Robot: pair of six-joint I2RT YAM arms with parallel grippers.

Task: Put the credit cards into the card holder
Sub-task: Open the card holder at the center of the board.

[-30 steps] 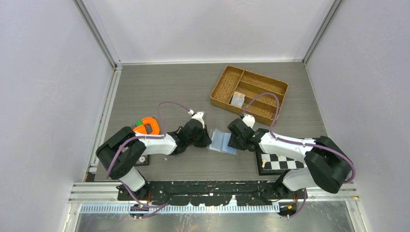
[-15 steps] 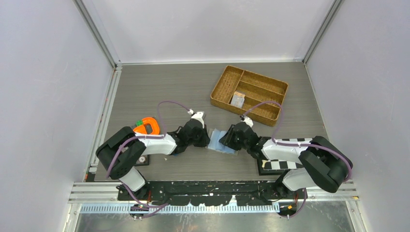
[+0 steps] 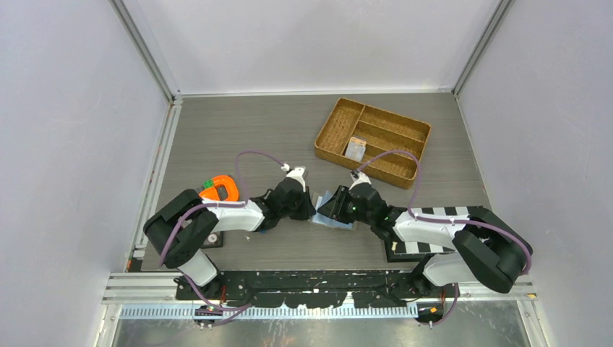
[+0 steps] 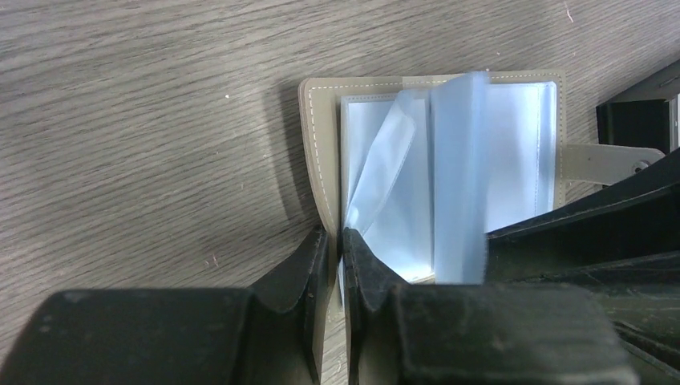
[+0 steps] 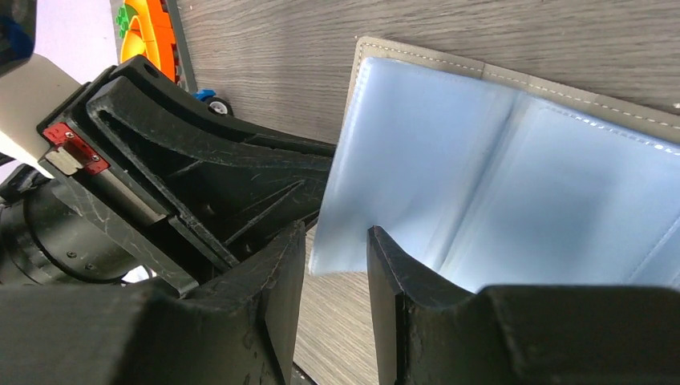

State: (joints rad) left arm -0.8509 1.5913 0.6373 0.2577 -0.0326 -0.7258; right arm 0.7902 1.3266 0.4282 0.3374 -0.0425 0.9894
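We see the top view lit evenly and softly from above: the table (image 3: 238, 123) is sharp and the shadows on it are faint. At the left wrist the card holder (image 4: 321, 144) drops a soft shadow on the wood beside its cover. Its blue sleeves (image 4: 401, 168) glare pale, and one is smeared. The left gripper (image 4: 335, 245) and right gripper (image 5: 337, 249) loom dark and slightly soft.

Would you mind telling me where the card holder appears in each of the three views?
Top external: the card holder lies near centre, partly hidden.
Left wrist: upper middle to right, lying open with its blue inside fanned out.
Right wrist: upper right, its blue inside filling that side.
Shared landmark: the left gripper, pinching the card holder's edge. It is just left of it from above, and it is the black shape at the left in the right wrist view.
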